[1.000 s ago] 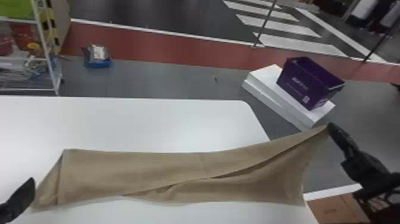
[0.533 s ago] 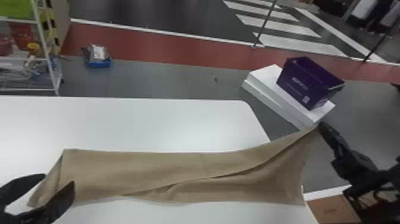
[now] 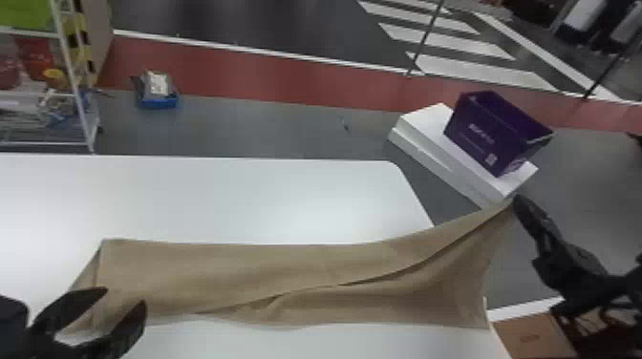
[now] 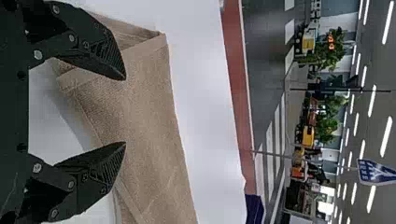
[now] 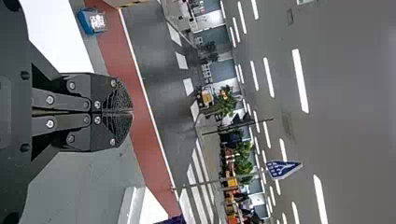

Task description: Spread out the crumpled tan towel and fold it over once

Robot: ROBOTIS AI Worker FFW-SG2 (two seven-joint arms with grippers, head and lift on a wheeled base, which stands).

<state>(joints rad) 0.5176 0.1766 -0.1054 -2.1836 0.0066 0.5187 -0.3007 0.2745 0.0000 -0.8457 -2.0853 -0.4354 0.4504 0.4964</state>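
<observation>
Table [image 3: 191,200] takes most of the towel [image 3: 215,272], a long strip with a slanting crease, its right end drawn up and out past the table's right edge. The white top runs on beyond the strip's far edge, so spreading seems best sent that way, keeping the overhang from dragging cloth off the side. The purple box [image 3: 492,133] lies beyond the raised corner; a low swing outward should mind it. The right gripper [image 3: 516,199] has its fingers closed on that corner; it would do well to hold light tension while the other side is taken. The left gripper [image 3: 125,295], fingers spread over the near left end, grips nothing; it likely needs to go low, pinch only the upper layer at the corner, then lift evenly.
</observation>
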